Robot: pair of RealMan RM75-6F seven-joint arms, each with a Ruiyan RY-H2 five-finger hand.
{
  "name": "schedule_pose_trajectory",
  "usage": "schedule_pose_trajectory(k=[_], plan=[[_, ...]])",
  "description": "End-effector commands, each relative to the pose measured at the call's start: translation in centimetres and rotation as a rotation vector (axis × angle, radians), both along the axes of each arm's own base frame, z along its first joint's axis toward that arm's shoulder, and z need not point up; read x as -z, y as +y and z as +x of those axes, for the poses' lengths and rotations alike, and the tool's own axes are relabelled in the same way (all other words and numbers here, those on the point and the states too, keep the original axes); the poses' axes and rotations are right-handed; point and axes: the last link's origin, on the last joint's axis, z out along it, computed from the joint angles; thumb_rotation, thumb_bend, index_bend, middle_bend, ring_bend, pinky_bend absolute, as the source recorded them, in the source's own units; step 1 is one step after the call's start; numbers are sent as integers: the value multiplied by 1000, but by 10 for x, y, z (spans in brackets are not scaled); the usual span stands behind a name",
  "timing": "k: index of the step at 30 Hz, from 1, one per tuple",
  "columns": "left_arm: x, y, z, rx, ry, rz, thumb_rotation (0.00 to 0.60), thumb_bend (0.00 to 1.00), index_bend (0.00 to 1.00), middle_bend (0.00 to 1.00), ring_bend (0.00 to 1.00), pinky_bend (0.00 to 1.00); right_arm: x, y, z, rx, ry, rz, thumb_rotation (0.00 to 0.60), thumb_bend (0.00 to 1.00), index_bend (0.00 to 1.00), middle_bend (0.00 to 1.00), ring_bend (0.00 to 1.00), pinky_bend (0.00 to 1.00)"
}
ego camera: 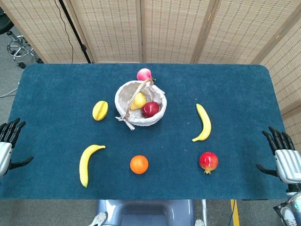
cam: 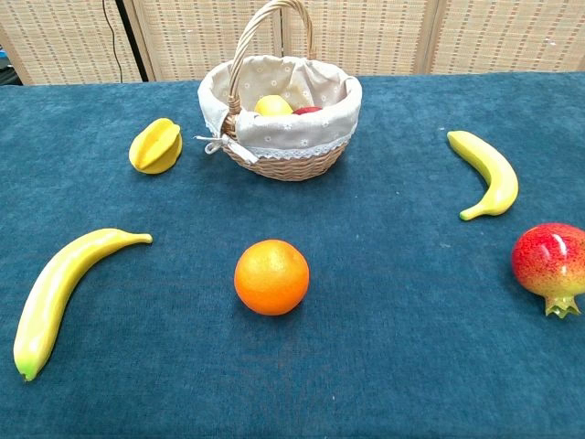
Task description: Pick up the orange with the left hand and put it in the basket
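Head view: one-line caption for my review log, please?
Orange sits untouched before the basket; left hand and right hand open at table edges.

Orange (cam: 271,276) resting on the blue-covered bench (cam: 384,366), in front of the basket (cam: 283,137) and well apart from it. Basket wicker, lined with pale cloth, handle arching upright; inside, a yellow fruit (cam: 273,105) and a sliver of red fruit (cam: 308,110) just beside it. Left of the basket, near it, a yellow starfruit (cam: 155,145). Further forward and left of the basket, a long banana (cam: 64,293) lying curved. Right of the basket, a second banana (cam: 489,172). Forward and right of the basket, at the frame edge, a red pomegranate (cam: 551,265). Behind the basket, woven screen panels (cam: 494,32).
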Motion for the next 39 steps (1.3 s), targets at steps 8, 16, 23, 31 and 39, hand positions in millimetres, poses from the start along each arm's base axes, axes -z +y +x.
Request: schedule_pose_trajectory(k=[8,16,23,31,39], plan=[[-3,-3,0,-3,-3,5,600,0,0,0,0,0,0,2,0,1,-5,1,600,0,77,0,0,0],[-7,-5,4,8,-20,5,600,0,0,0,0,0,-5,2,2,-1,-8,-8,600,0,77,0,0,0],[-1,-9,16,46,-102,-41,600,0,0,0,0,0,-6,2,1,2,-3,-7,600,0,77,0,0,0],[30,-5,50,107,-223,-161,600,0,0,0,0,0,-3,2,-2,10,-9,0,600,0,77,0,0,0],[81,4,88,140,-341,-353,600,0,0,0,0,0,-4,3,-4,14,-15,-5,600,0,77,0,0,0]])
